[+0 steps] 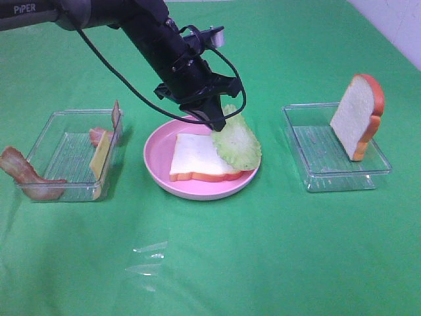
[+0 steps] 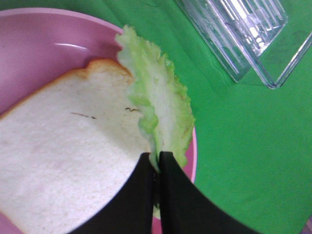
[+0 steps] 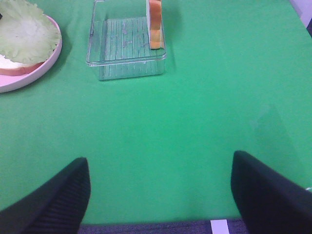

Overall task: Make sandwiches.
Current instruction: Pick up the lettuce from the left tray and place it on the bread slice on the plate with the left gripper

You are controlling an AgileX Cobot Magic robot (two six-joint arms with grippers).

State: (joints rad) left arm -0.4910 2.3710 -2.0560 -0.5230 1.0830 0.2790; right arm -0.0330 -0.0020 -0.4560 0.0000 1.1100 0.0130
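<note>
Pale green lettuce leaf (image 1: pixel 238 141) is pinched by its edge in the closed left gripper (image 2: pixel 158 160), draped half over the bread slice (image 1: pixel 197 157) on the pink plate (image 1: pixel 158 168), seemingly to be laid flat; the right gripper (image 3: pixel 161 163) hovers wide open, empty

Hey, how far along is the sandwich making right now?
Early. Done: one bread slice lies flat on the pink plate. In hand: the left gripper is shut on the lettuce leaf, which droops over that slice's edge, not yet released. Left: the bacon and cheese at the left tray, and the second bread slice leaning in the right tray. The right gripper hangs open over the cloth, holding nothing.
</note>
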